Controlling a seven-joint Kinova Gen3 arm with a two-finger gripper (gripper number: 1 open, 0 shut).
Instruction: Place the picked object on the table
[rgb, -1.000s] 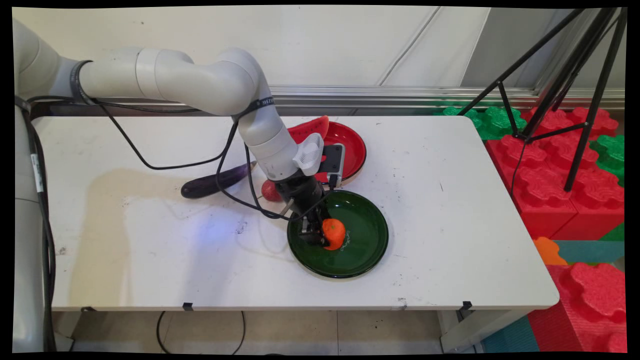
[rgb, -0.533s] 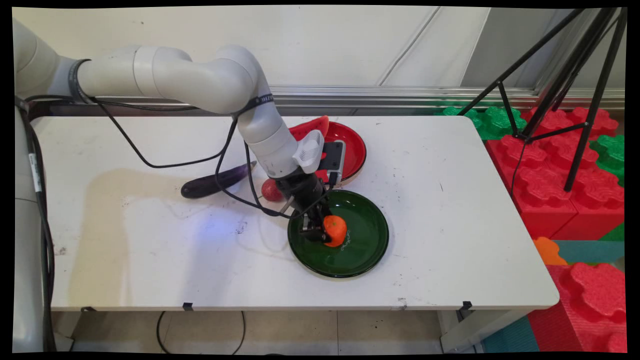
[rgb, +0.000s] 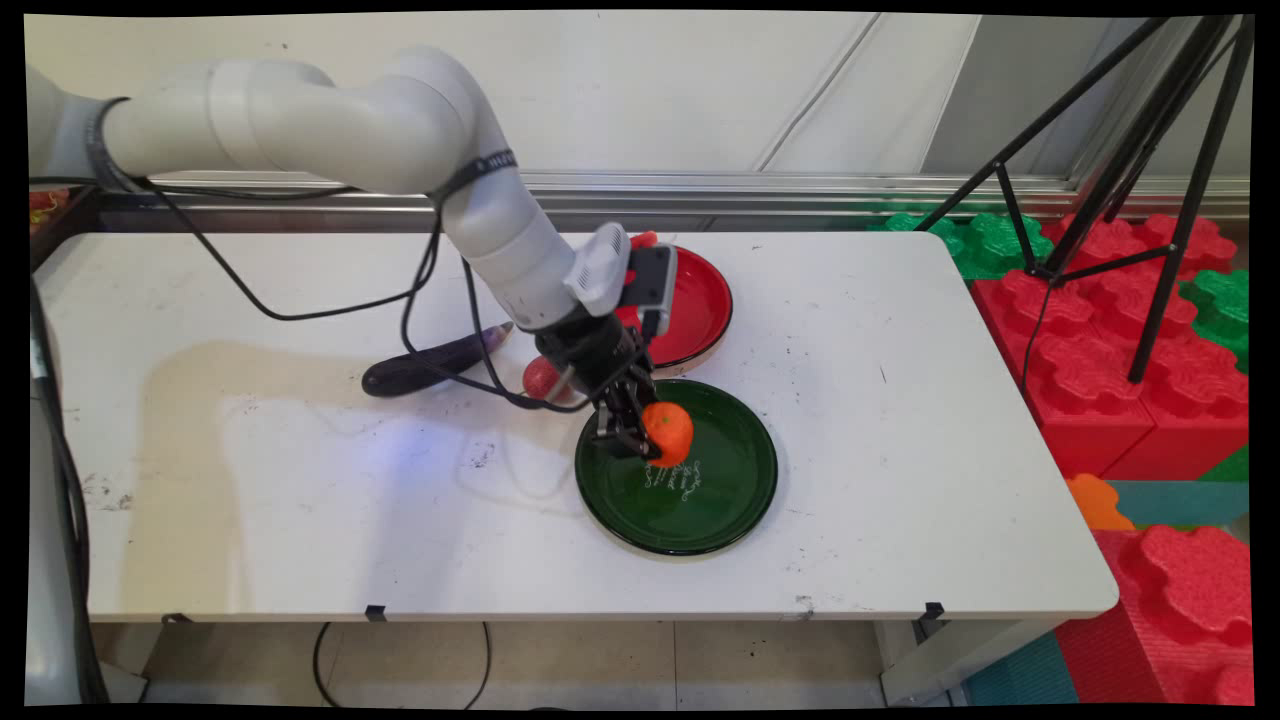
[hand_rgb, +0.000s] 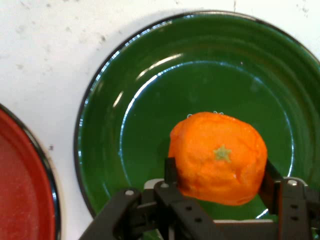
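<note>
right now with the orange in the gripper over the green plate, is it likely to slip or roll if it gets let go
The orange looks matte and slightly dimpled, so it probably grips well between the fingers of the gripper. Its round shape suggests it could roll if released. The green plate has a raised rim, which would likely stop it.

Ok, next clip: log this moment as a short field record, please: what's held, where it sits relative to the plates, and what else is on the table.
gripper: jaws closed on either side of the round orange toy fruit
fruit position: over the dark green round plate, apparently clear of it
green plate: otherwise bare, on the white table
red round plate: just behind the green one, partly hidden by the arm
other items: dark purple toy eggplant; small red round fruit, beside the green plate
</note>
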